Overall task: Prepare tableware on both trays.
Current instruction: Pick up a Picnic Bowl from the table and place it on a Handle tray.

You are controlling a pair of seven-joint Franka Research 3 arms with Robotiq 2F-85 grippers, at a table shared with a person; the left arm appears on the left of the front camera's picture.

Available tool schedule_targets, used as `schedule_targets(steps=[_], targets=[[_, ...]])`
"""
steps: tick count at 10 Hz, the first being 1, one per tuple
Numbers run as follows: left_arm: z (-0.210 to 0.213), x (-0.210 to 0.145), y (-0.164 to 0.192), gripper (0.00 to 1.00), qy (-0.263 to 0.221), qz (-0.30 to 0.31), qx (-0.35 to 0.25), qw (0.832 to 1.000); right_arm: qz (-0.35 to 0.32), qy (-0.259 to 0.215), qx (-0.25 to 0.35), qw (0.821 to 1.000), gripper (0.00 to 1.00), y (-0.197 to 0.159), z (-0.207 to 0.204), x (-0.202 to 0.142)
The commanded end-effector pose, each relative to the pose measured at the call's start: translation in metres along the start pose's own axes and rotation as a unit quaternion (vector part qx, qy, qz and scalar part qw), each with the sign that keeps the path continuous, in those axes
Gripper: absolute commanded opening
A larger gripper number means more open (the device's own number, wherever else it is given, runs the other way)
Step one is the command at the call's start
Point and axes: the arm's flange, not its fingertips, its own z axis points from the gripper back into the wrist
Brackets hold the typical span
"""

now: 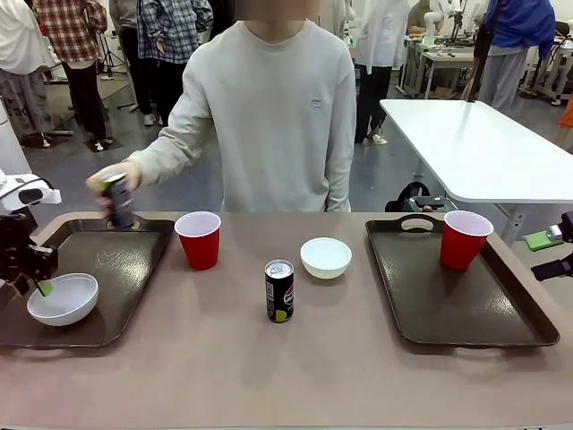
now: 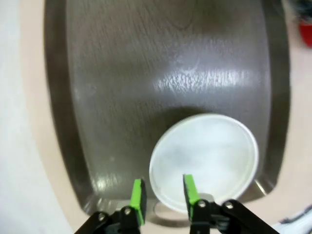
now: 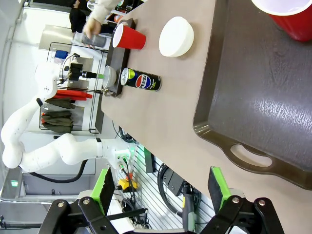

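The left tray (image 1: 116, 269) holds one white bowl (image 1: 63, 300) near its front corner. The left gripper (image 2: 163, 192) hangs just over that bowl's rim with its green pads spread, one outside the rim and one over the inside, pinching nothing. At the tray's far corner the person's hand (image 1: 112, 177) is wrapped around a black can (image 1: 118, 210) (it is blurred, so whether it already stands on the tray cannot be told). The right tray (image 1: 448, 309) carries a red cup (image 1: 465, 237) at its far side and nothing else. The right gripper (image 3: 161, 187) sits off that tray's end by the handle slot, its pads wide apart and empty. On the table (image 1: 224, 358) between the trays stand the other red cup (image 1: 199, 239), just beside the left tray, the second can (image 1: 279, 291) in the middle, and the second bowl (image 1: 326, 257) a little beyond it. The job looks about half done: the left tray lacks a cup, and the right tray lacks a bowl and a can.
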Motion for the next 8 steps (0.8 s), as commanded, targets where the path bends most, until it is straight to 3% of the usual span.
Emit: schedule_targets(steps=[1,3,4,7,8], targets=[[0.03,-0.051,0.005,1.0,0.011,-0.021,-0.032,0.999,0.002,0.0,0.006,1.0,1.0,0.0,-0.001,0.0],[0.067,-0.081,0.006,1.0,0.013,-0.037,-0.05,0.998,0.002,0.0,0.006,1.0,1.0,0.0,-0.001,0.0],[0.085,-0.098,0.005,0.73,0.02,-0.051,-0.068,0.996,0.002,0.0,0.006,1.0,1.0,0.0,-0.001,0.0],[0.108,-0.131,0.003,1.0,0.011,-0.076,-0.095,0.993,0.002,0.0,0.006,1.0,1.0,0.0,-0.001,0.0],[0.11,-0.131,0.001,1.0,0.004,-0.077,-0.096,0.992,0.002,0.0,0.006,1.0,1.0,0.0,-0.001,0.0]])
